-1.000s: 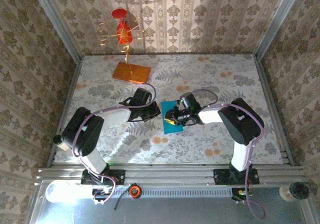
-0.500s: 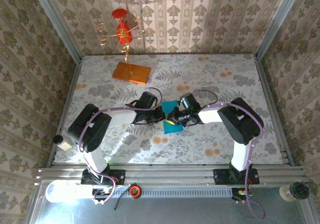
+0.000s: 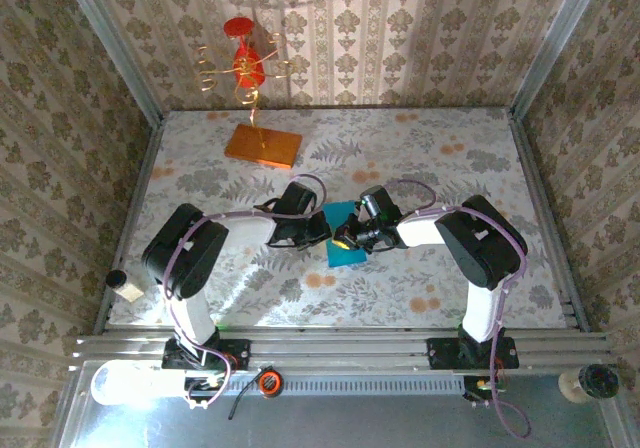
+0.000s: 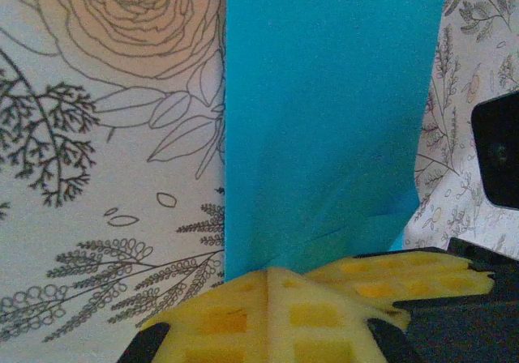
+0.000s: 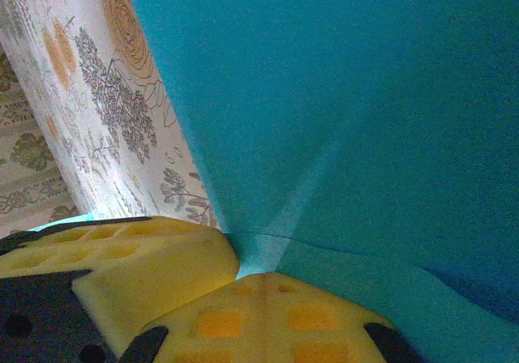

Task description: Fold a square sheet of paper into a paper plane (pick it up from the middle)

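Note:
The square sheet of paper (image 3: 346, 256), cyan-blue and folded to a narrow rectangle, lies mid-table. No paper plane shape shows. My left gripper (image 3: 323, 230) is shut, its yellow pads (image 4: 235, 318) pressed together at the sheet's (image 4: 332, 120) near edge, tips resting on it. My right gripper (image 3: 340, 236) meets it from the right and is shut, pinching a raised crease of the sheet (image 5: 340, 96) where the fold lines converge at its tips (image 5: 263, 275). One right finger (image 4: 422, 270) lies beside my left gripper (image 4: 272, 272); one left finger (image 5: 122, 258) lies against the right pads.
An orange slab (image 3: 262, 145) sits at the back left, with a red and gold wire ornament (image 3: 245, 63) standing on it. Patterned walls close in the left, right and back. A small white object (image 3: 125, 286) sits at the table's left edge.
My left gripper has moved down and a little to the right, its tips now at the sheet beside the right gripper. The right gripper has closed on the paper and stayed in place.

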You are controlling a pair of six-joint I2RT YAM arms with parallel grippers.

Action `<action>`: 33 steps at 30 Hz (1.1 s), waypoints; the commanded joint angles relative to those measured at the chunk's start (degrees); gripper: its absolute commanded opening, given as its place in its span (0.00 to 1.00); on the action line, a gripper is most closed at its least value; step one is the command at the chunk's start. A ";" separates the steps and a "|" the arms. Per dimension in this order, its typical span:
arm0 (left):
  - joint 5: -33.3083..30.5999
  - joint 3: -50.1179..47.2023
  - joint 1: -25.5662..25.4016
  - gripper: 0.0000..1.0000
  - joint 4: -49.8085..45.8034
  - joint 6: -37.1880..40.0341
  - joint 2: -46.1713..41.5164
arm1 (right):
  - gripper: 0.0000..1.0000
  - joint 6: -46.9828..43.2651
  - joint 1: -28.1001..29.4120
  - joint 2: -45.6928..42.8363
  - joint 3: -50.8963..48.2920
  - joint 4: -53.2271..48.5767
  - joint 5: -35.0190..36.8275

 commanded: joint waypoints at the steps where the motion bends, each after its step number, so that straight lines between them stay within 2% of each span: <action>1: -0.28 1.76 -0.57 0.00 -0.08 1.35 1.08 | 0.01 -0.03 -0.44 2.97 -1.38 -6.35 2.70; 12: -1.10 0.70 -0.70 0.00 -3.44 2.25 2.84 | 0.00 0.22 -0.44 1.84 -1.73 -4.46 1.76; 19: -2.33 1.01 -0.67 0.00 -8.51 4.74 3.89 | 0.00 -0.70 -0.96 -3.68 -0.42 -1.98 -1.38; 22: -2.55 1.27 -0.69 0.00 -9.38 5.46 4.11 | 0.00 -4.09 -1.44 -6.94 -0.09 -3.75 -1.30; 26: -2.81 1.52 -0.69 0.00 -10.05 5.83 4.24 | 0.00 -11.15 -1.81 -9.96 -0.59 -9.98 2.88; 33: -3.02 2.72 -0.67 0.00 -11.67 6.86 4.64 | 0.00 -16.28 -1.93 -8.41 1.01 -14.71 3.59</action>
